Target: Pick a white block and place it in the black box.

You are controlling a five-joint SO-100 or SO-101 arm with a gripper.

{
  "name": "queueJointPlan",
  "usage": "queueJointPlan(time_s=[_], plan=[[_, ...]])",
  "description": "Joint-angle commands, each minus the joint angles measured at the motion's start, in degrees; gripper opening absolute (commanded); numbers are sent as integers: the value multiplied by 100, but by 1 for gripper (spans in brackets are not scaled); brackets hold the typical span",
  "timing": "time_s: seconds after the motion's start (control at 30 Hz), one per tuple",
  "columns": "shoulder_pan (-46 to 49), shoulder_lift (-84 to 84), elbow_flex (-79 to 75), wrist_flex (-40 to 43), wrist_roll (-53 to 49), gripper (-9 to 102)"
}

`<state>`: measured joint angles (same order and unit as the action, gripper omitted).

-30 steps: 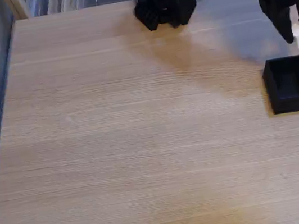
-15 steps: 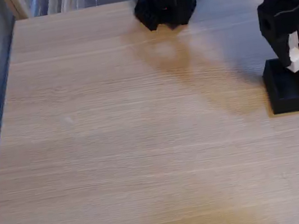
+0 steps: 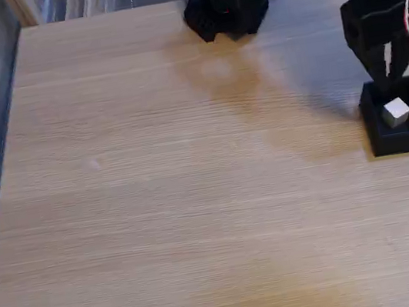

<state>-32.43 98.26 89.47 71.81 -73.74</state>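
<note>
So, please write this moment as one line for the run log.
stage: release | white block: inside black box, free of claw | claw: nearly shut, above box's far edge | table: wood

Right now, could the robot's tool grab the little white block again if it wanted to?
Probably yes, if it opens first. The tool hangs right over the black box, its fingers nearly shut, and the white block sits inside just below them. The box has no lid and nothing covers the block, though the thin walls leave little room.

text: can't read any from here
labels: none i can make out
brands: nothing legible
numbers: none either
</note>
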Motion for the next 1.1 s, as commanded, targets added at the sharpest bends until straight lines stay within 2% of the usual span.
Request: queueJointPlan(time_s=[0.0,0.23,0.43,0.6,0.83,0.9,1.07], plan=[[167,914,747,-229,-264,0],[773,3234,3533,-949,-1081,0],[1433,5414,5880,-967,-1811,0],[2021,7312,7532,-668,-2329,0],[2856,8402,8692,-387,-2777,0],[3032,8745,8842,-44,-2848,0],[2848,9220,8842,501,-1934,0]])
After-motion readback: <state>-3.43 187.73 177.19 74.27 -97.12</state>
